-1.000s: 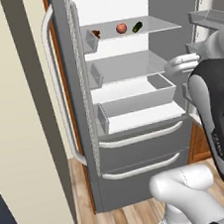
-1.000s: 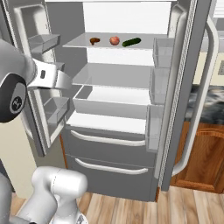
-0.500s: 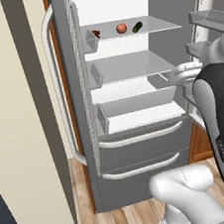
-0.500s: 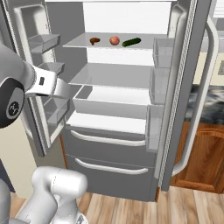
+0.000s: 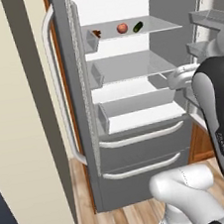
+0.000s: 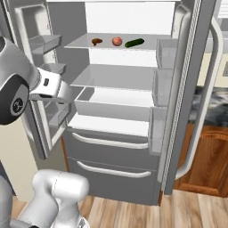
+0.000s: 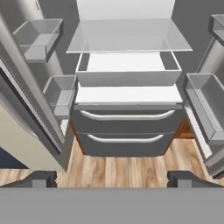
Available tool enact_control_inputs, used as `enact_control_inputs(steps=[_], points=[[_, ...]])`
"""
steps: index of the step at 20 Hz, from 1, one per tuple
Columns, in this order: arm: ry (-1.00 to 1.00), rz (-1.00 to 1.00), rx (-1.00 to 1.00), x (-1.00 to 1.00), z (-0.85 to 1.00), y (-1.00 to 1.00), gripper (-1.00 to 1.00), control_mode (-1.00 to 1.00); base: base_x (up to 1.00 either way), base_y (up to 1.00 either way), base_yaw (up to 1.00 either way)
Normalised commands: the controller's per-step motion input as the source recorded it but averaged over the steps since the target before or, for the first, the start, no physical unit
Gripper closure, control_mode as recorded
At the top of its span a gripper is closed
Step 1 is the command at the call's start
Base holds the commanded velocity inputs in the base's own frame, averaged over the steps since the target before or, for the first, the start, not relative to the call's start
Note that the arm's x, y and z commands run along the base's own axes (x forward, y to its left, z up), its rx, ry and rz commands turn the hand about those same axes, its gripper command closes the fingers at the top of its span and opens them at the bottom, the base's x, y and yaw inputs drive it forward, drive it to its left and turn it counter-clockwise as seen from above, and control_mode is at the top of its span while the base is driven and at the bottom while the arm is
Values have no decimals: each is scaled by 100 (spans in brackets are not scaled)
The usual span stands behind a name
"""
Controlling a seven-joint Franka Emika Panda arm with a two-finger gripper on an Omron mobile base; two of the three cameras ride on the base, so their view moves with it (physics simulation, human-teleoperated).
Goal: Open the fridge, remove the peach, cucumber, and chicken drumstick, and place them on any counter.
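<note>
The left base view looks forward and down from behind the white arm's left side, at mid range, into the tall dark grey fridge (image 5: pixel 133 106) standing with both doors swung open. The right base view faces the same open fridge (image 6: pixel 120 116) from behind the arm's right side, so both share its glass shelves, its white crisper bin and its two lower drawers with pale curved handles. The hand view sits closer, looking along the claw (image 7: pixel 112 178) and down: the two drawers (image 7: pixel 127 131) and plank floor (image 7: pixel 127 168) lie just beyond its fingertips (image 7: pixel 37 178).
</note>
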Motion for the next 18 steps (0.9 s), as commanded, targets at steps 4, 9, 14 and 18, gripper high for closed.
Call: enact_control_inputs(steps=[4,9,14,18], points=[[0,0,0,0,0,0,-100,100,42,-3,8],[0,0,0,0,0,0,-100,100,56,-14,2],[0,0,0,0,0,0,-100,100,54,-24,0],[0,0,0,0,0,0,-100,100,62,-17,0]])
